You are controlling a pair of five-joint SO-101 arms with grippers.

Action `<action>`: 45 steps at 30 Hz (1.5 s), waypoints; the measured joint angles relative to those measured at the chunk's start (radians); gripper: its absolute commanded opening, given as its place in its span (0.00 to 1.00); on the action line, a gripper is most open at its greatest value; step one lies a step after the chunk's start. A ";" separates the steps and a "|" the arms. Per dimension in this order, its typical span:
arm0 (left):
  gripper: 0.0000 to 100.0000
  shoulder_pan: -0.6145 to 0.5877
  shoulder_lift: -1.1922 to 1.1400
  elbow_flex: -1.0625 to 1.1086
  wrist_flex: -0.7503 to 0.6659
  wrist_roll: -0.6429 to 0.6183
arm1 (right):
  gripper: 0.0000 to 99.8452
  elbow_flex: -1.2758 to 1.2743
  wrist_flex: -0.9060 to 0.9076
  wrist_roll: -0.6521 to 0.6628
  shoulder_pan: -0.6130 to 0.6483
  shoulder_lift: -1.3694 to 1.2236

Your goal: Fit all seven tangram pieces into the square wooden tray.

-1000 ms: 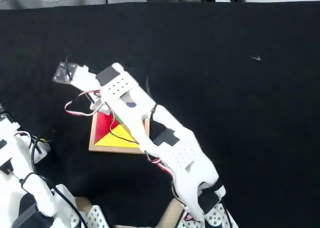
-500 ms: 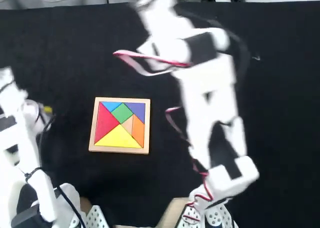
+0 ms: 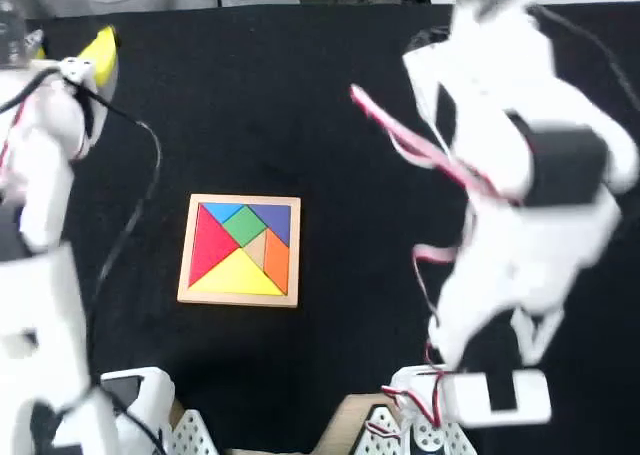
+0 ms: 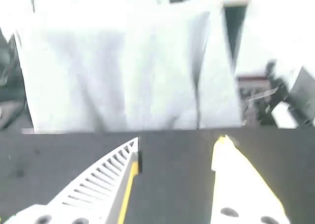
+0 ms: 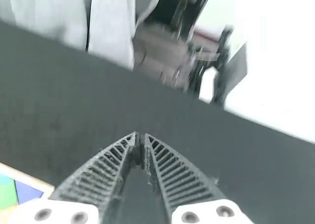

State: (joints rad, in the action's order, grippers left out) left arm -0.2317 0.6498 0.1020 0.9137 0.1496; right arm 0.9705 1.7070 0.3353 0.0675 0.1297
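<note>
The square wooden tray (image 3: 240, 299) lies on the black table, left of centre, and coloured tangram pieces cover its inside. Among them are a red triangle (image 3: 207, 245), a yellow triangle (image 3: 238, 274) and a green square (image 3: 244, 226). Both arms are raised well above the table, away from the tray. My left gripper (image 4: 177, 144) is open and holds nothing; it faces the table's far edge. My right gripper (image 5: 141, 136) is shut and holds nothing, with a corner of the tray (image 5: 22, 183) below it.
A pale curtain (image 4: 113, 66) hangs behind the table's far edge. The left arm (image 3: 45, 175) stands at the left side and the right arm (image 3: 520, 195) towers at the right. Bare black cloth (image 3: 330, 105) surrounds the tray.
The right arm lifted off the tray and swung up to the right, uncovering the filled tray. The left arm also rose along the left side.
</note>
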 measured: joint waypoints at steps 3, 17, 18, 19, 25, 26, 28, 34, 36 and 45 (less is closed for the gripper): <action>0.25 0.035 0.130 -0.091 0.140 0.000 | 0.01 0.049 0.021 0.000 -0.003 0.089; 0.25 0.144 0.761 0.008 0.212 0.009 | 0.01 0.080 0.023 0.000 0.000 0.586; 0.25 0.144 0.801 0.044 0.212 0.009 | 0.01 0.064 0.023 0.000 0.000 0.620; 0.25 0.144 0.842 0.089 0.212 0.009 | 0.01 0.041 0.023 0.000 0.000 0.654; 0.25 0.144 1.111 0.382 0.199 0.009 | 0.01 -0.278 0.023 0.000 0.000 0.878; 0.25 0.144 1.152 0.428 0.183 0.009 | 0.01 -0.356 0.023 0.000 0.000 0.921; 0.25 0.144 1.171 0.502 0.144 0.009 | 0.01 -0.531 0.005 0.000 -0.003 1.007; 0.25 0.146 1.171 0.669 0.104 0.009 | 0.01 -1.097 -0.218 0.000 -0.008 1.329; 0.25 0.146 1.171 0.729 0.098 0.009 | 0.01 -1.313 -0.331 0.000 -0.009 1.452; 0.25 0.038 1.168 1.120 -0.193 -0.034 | 0.01 -2.087 -0.712 -0.002 -0.012 1.674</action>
State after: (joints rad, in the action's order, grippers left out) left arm -0.1933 1.8174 1.2221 0.7204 0.1158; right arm -1.1162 0.9950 0.3337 0.0552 1.8036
